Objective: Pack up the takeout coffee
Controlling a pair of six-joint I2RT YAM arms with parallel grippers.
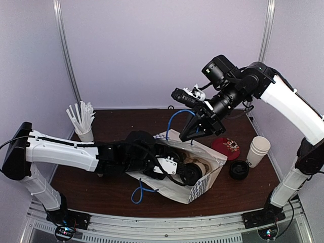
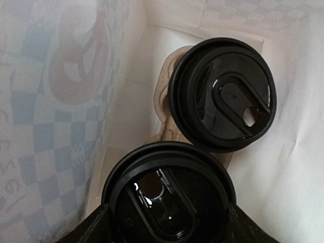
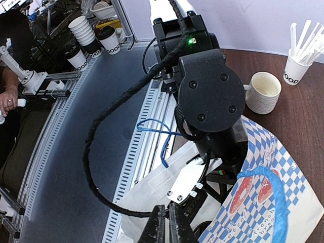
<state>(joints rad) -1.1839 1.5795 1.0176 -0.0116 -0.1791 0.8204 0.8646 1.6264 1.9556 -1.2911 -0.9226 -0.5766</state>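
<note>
A white paper bag (image 1: 205,188) with a blue checked print lies on its side, mouth toward the left arm. My left gripper (image 1: 169,160) reaches deep inside it. In the left wrist view a takeout coffee cup's black lid (image 2: 169,197) fills the gap between my two dark fingers (image 2: 88,230), which press its sides. A second lidded takeout coffee (image 2: 223,93) stands just beyond it in a brown cardboard carrier (image 2: 164,98). My right gripper (image 1: 195,134) hangs over the bag's mouth, shut and hooked through a blue handle, holding it up.
A stack of white cups (image 1: 258,150), a loose black lid (image 1: 239,169) and a red round disc (image 1: 226,148) lie right of the bag. The straw cup (image 1: 83,126) stands at the back left. A cream mug (image 3: 263,92) sits near it. A blue bag handle (image 1: 139,192) trails forward.
</note>
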